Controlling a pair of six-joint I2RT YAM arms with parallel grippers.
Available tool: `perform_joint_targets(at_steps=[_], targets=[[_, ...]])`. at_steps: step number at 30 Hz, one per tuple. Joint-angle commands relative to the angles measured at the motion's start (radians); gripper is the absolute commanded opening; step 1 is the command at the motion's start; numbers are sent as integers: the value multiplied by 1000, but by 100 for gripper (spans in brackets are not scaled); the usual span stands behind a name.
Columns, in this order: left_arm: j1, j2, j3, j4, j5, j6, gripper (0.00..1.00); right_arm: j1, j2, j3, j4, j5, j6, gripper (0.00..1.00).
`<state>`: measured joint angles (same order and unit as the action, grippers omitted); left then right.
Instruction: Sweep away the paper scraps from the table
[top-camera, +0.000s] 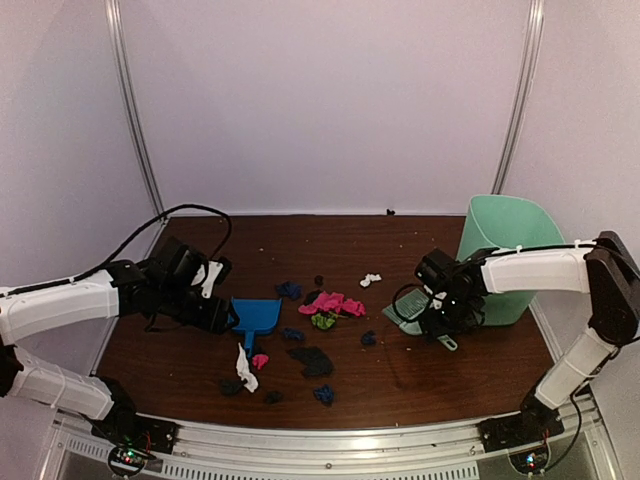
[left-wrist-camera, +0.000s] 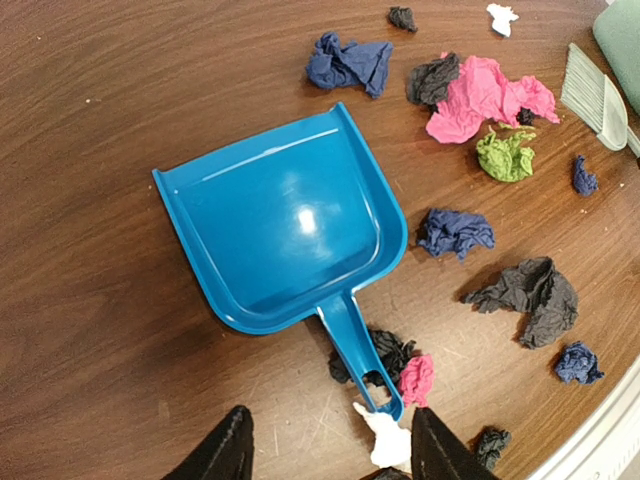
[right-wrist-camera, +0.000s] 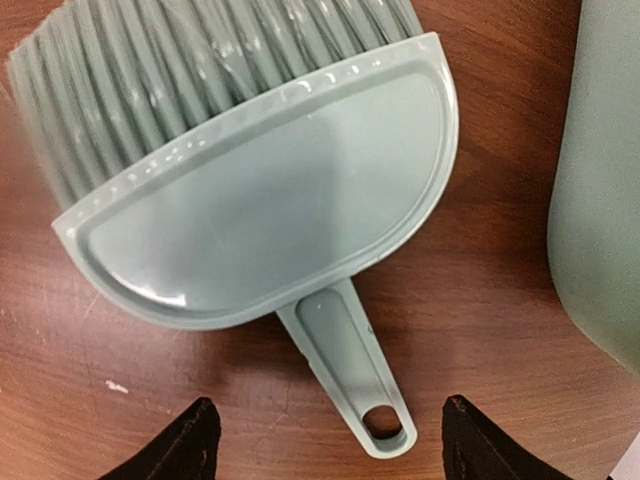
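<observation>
Paper scraps lie across the middle of the table (top-camera: 400, 385): a pink wad (top-camera: 335, 303), a green one (top-camera: 322, 321), black ones (top-camera: 312, 359), dark blue ones (top-camera: 289, 290) and white ones (top-camera: 371, 280). They also show in the left wrist view, pink (left-wrist-camera: 485, 97), green (left-wrist-camera: 505, 156), black (left-wrist-camera: 530, 298). A blue dustpan (left-wrist-camera: 285, 225) lies flat, its handle pointing at my left gripper (left-wrist-camera: 330, 455), which is open and empty just above it. My right gripper (right-wrist-camera: 330, 450) is open and empty, its fingers on either side of the handle of the mint-green hand brush (right-wrist-camera: 270, 200), not touching it.
A mint-green bin (top-camera: 505, 255) stands at the right, close behind the right arm and beside the brush (top-camera: 410, 310). The silver rail (top-camera: 330, 440) runs along the near table edge. White walls enclose the back and sides.
</observation>
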<state>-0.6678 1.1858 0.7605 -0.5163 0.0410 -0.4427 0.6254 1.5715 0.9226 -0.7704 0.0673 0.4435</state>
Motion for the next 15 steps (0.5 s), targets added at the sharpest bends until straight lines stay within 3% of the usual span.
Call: perform_joint_targets(at_steps=[1, 8, 15], targets=[[-3, -1, -2, 36, -1, 10, 73, -37, 42, -13, 72, -19, -39, 75], [-3, -3, -3, 36, -4, 10, 73, -60, 101, -18, 112, -64, -85, 63], [-3, -6, -3, 35, -12, 9, 73, -61, 119, -30, 120, -178, -82, 42]])
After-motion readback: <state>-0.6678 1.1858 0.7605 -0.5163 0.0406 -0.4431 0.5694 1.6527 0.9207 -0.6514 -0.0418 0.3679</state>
